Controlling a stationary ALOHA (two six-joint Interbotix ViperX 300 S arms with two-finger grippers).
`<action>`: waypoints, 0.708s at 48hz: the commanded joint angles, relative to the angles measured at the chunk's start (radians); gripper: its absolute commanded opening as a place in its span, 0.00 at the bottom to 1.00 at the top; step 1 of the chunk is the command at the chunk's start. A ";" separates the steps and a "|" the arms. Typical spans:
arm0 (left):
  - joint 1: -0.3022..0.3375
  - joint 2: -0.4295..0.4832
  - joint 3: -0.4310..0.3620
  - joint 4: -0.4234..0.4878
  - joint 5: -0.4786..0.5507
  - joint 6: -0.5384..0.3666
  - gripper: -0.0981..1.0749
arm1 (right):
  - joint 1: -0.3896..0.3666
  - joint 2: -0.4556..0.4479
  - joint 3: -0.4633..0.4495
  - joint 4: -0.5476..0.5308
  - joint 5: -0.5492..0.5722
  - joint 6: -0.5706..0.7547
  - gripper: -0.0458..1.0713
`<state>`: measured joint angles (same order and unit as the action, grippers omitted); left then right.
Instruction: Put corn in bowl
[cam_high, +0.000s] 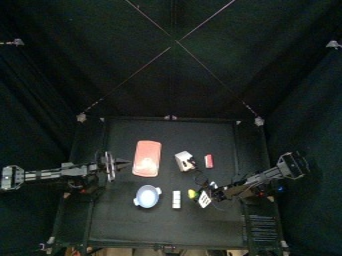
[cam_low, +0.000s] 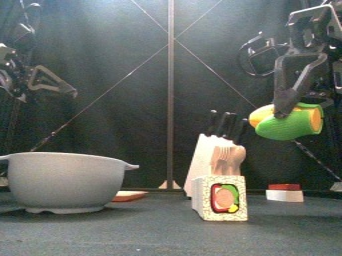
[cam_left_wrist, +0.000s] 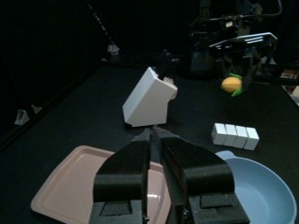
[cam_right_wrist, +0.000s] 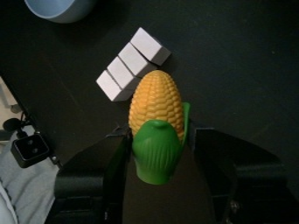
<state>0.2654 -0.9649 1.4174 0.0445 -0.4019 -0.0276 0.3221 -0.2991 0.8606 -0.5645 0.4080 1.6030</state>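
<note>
My right gripper (cam_low: 291, 108) is shut on the corn (cam_low: 289, 121), a yellow cob with a green end, and holds it lying level well above the table at the right. In the right wrist view the corn (cam_right_wrist: 156, 114) sits between the jaws, above the white blocks (cam_right_wrist: 131, 61), with the bowl (cam_right_wrist: 59, 7) off at the edge. The pale blue-white bowl (cam_high: 147, 197) stands at the front left of the table, large in the front view (cam_low: 60, 180). My left gripper (cam_left_wrist: 158, 149) rests shut over the salmon tray (cam_left_wrist: 73, 179), beside the bowl (cam_left_wrist: 257, 192).
A white knife block (cam_low: 221, 155) stands mid-table, also in the top view (cam_high: 183, 158). A row of white sushi-like blocks (cam_high: 178, 199) lies between bowl and corn. A small red block (cam_low: 283, 192) sits at the right. The salmon tray (cam_high: 147, 158) lies behind the bowl.
</note>
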 joint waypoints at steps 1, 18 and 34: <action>0.006 0.003 -0.028 0.000 -0.009 0.002 0.55 | -0.003 -0.014 -0.014 -0.002 -0.006 0.002 0.63; 0.015 0.003 -0.020 0.000 -0.008 0.000 0.55 | -0.008 0.083 -0.100 -0.081 -0.140 0.000 0.63; 0.014 0.005 -0.014 -0.002 -0.009 0.000 0.55 | -0.087 0.327 -0.333 -0.293 -0.285 0.002 0.63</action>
<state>0.2777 -0.9633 1.4174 0.0430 -0.4019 -0.0276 0.2684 -0.0123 0.6243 -0.8145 0.1411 1.6045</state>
